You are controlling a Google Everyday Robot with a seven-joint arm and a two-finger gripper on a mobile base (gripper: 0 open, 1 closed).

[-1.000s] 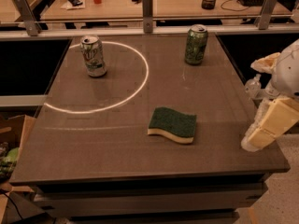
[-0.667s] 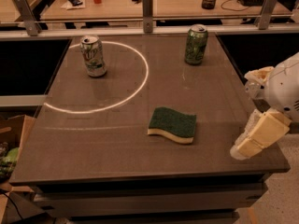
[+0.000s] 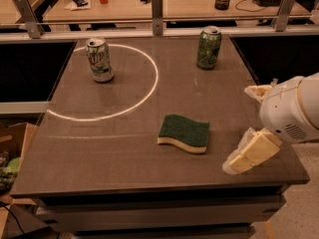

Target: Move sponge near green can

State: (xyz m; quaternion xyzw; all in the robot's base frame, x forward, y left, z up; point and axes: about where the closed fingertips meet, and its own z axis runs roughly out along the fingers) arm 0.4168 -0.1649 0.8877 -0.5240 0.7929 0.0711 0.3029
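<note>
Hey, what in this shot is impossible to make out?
Camera view only:
1. The arm behind the gripper, at the right edge of the table: cut off by the frame's right side.
2. Contents of the cardboard box: cut off at the left edge.
3. Items on the far desk: too small.
4. Back of the green can: turned away.

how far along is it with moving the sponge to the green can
Nothing looks done: the sponge lies flat at the front middle of the table, far from the green can at the back right. In hand: the hand hovers at the front right edge, beside the sponge, not touching it. Left: grasp, carry, set down by the can.
</note>
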